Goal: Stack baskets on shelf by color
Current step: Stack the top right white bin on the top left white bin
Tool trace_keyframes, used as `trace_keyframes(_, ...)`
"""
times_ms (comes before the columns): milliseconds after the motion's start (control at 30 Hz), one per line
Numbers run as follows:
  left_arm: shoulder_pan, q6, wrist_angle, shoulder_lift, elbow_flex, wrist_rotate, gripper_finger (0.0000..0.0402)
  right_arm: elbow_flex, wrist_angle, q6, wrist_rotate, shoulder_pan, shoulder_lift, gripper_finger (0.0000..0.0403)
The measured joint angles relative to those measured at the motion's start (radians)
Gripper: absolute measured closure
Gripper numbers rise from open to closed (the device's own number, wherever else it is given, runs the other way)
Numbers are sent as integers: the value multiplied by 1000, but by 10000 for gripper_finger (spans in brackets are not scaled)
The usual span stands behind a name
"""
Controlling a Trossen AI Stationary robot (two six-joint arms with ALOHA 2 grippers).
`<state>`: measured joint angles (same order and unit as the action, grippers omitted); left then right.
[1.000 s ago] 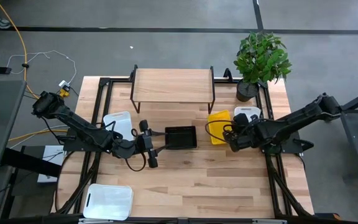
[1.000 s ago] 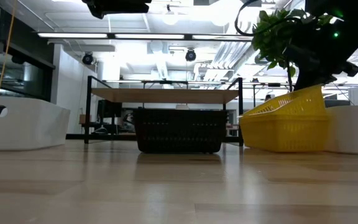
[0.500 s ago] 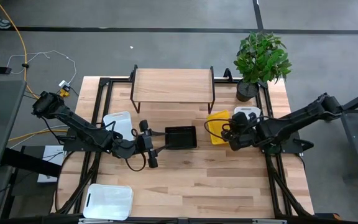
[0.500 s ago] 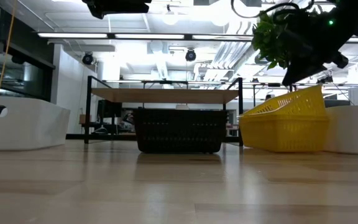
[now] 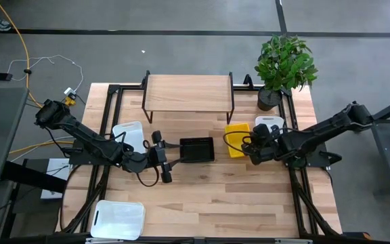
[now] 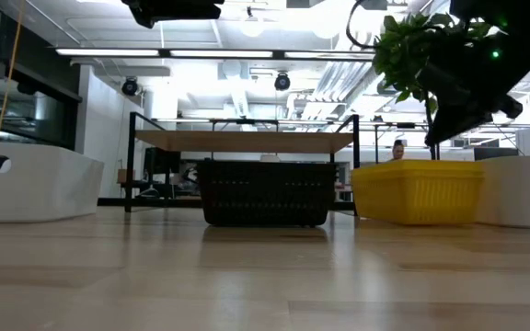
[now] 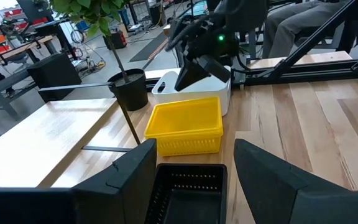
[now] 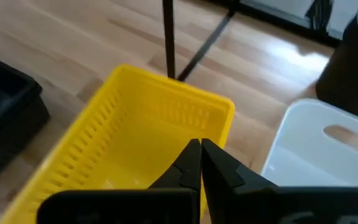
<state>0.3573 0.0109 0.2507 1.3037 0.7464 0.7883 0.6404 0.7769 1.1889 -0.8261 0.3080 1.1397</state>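
Note:
A yellow basket (image 5: 237, 139) (image 6: 419, 191) lies flat on its base on the table, right of centre. My right gripper (image 8: 199, 149) (image 6: 451, 118) is shut and hangs just above the basket's right end, clear of it. A black basket (image 5: 196, 149) (image 7: 191, 190) rests on the table in front of the shelf (image 5: 188, 91), whose wooden top is bare. My left gripper (image 5: 179, 153) (image 7: 194, 149) is open and hovers at the black basket's left end, one finger to each side, above it. White baskets (image 5: 128, 135) (image 5: 119, 220) (image 5: 269, 125) rest on the table.
A potted plant (image 5: 283, 64) stands at the far right corner, behind the right-hand white basket. The shelf's thin black legs (image 6: 132, 161) stand behind the black basket. Bare tabletop (image 5: 235, 196) stretches along the near edge.
The yellow basket stood tilted, its right end raised under my right gripper. It has dropped back and now lies level on the table. My right gripper has stayed shut above it.

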Motion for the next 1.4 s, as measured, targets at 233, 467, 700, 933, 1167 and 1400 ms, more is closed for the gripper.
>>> trace_keyframes(233,7,0,-24,0,0,-2,200,14,-8,-56,-32,0,-1,403)
trace_keyframes(467,6,3,-82,0,0,-1,200,14,14,-137,-10,-1,-2,403)
trace_keyframes(700,-87,18,-127,0,0,-78,200,15,106,-188,-23,-34,-70,403)
trace_keyframes(933,-302,73,111,0,-110,-398,200,-38,22,-318,-36,-40,-240,403)
trace_keyframes(1167,-456,124,290,-16,-185,-618,200,-251,-519,-670,19,-77,-439,403)
trace_keyframes(1400,-527,202,338,-29,-185,-758,200,-421,-1185,-1032,411,-244,-477,403)
